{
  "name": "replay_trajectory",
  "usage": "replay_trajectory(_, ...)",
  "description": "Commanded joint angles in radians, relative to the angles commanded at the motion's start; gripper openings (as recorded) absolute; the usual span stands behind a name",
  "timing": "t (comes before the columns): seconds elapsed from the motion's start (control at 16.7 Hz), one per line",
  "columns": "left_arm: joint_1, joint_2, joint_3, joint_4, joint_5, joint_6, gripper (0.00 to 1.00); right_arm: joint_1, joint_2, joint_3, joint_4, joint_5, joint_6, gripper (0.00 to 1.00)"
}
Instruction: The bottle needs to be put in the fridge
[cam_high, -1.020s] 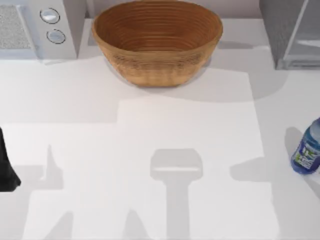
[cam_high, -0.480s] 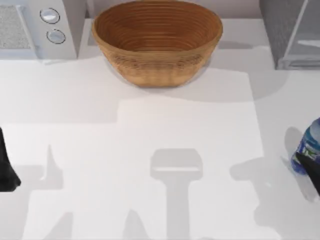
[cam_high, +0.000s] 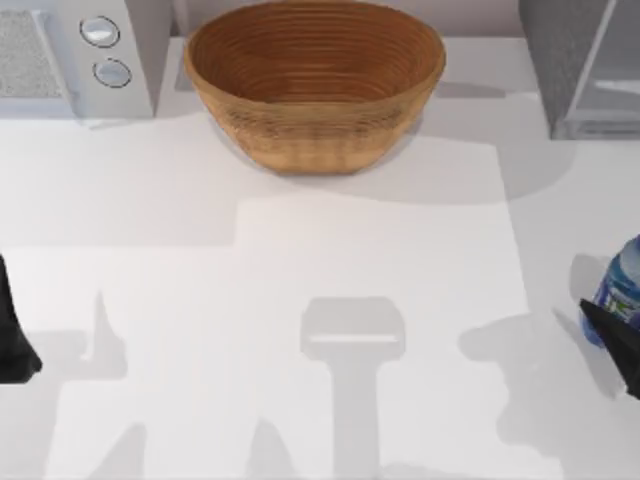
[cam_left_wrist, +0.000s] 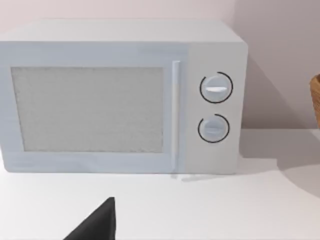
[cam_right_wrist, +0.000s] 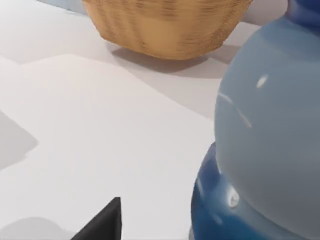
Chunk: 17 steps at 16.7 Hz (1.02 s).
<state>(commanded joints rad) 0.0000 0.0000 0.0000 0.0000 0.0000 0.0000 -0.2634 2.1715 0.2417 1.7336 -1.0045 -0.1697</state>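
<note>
- Right gripper (cam_high: 612, 335): at the right edge of the table in the top view, seen as a dark wedge against the lower part of the bottle (cam_high: 622, 285). Finger state: cannot tell; a single dark finger tip (cam_right_wrist: 102, 222) shows in the right wrist view.
- Bottle: stands upright on the table (cam_high: 300, 300) at the far right edge, partly cut off by the frame in the top view. Translucent blue body, label band partly covered by the right gripper. In the right wrist view the bottle (cam_right_wrist: 265, 150) sits very close to the camera, pale blue upper bulge over a darker blue lower section.
- Contact between right gripper and bottle: they overlap in the top view; whether they touch cannot be told.
- Fridge (cam_high: 585, 65): back right corner of the table, speckled dark-grey side and pale framed panel. The bottle is well apart from it, nearer the front on the same side.
- Basket (cam_high: 315, 85): wicker, brown, at the back centre of the table, between the fridge and the microwave (cam_high: 70, 55). Also visible in the right wrist view (cam_right_wrist: 165, 25), beyond the bottle.
- Microwave: white, two round knobs, back left corner. The left wrist view faces its front (cam_left_wrist: 120, 97).
- Left gripper (cam_high: 12, 335): parked at the left edge of the table, a dark shape in the top view. Finger state: cannot tell.
</note>
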Motion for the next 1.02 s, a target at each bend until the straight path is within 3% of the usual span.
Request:
replay_trajectory(0.66,0.000,0.000,0.000,0.000,0.000,0.000,1.00,0.000,0.000,0.000,0.000,0.000,0.000,0.03)
replay_trajectory(1.02,0.000,0.000,0.000,0.000,0.000,0.000,1.00,0.000,0.000,0.000,0.000,0.000,0.000,0.01)
